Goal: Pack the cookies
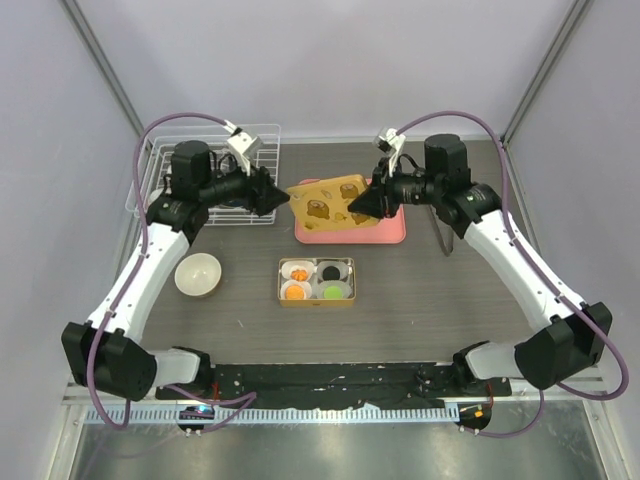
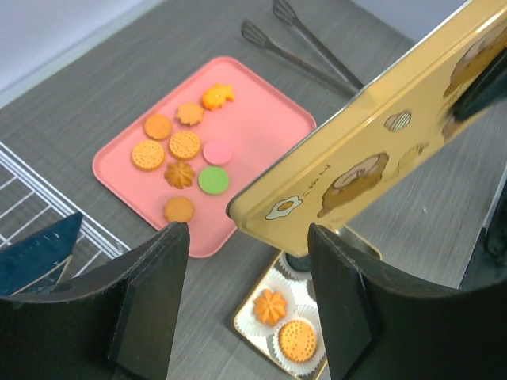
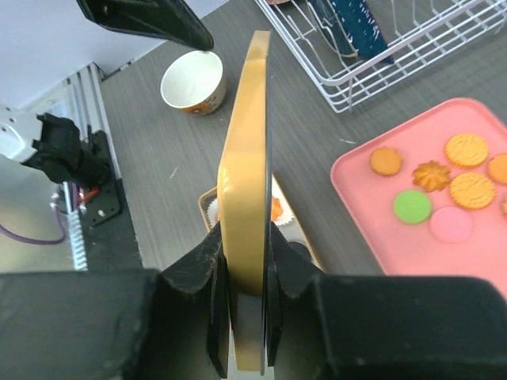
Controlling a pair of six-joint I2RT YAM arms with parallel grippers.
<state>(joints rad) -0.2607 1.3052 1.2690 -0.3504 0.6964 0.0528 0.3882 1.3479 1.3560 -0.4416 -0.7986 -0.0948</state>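
Note:
My right gripper (image 3: pixel 242 237) is shut on the short edge of a gold tin lid (image 3: pixel 245 198), which it holds tilted in the air over the pink tray (image 1: pixel 392 236). My left gripper (image 2: pixel 247 231) is open at the lid's (image 2: pixel 380 150) other corner, and neither finger touches it. Several cookies (image 2: pixel 184 145), mostly orange with one green and one pink, lie on the tray (image 2: pixel 261 119). In front of the tray stands the gold tin base (image 1: pixel 281 283) with white paper cups holding orange cookies (image 2: pixel 271 307), a green cookie (image 1: pixel 333 290) and a black cookie (image 1: pixel 331 270).
A white bowl (image 1: pixel 198 274) sits to the left of the tin. A white wire rack (image 1: pixel 160 175) stands at the back left, behind my left arm. Dark tongs (image 2: pixel 301 47) lie on the table to the right of the tray.

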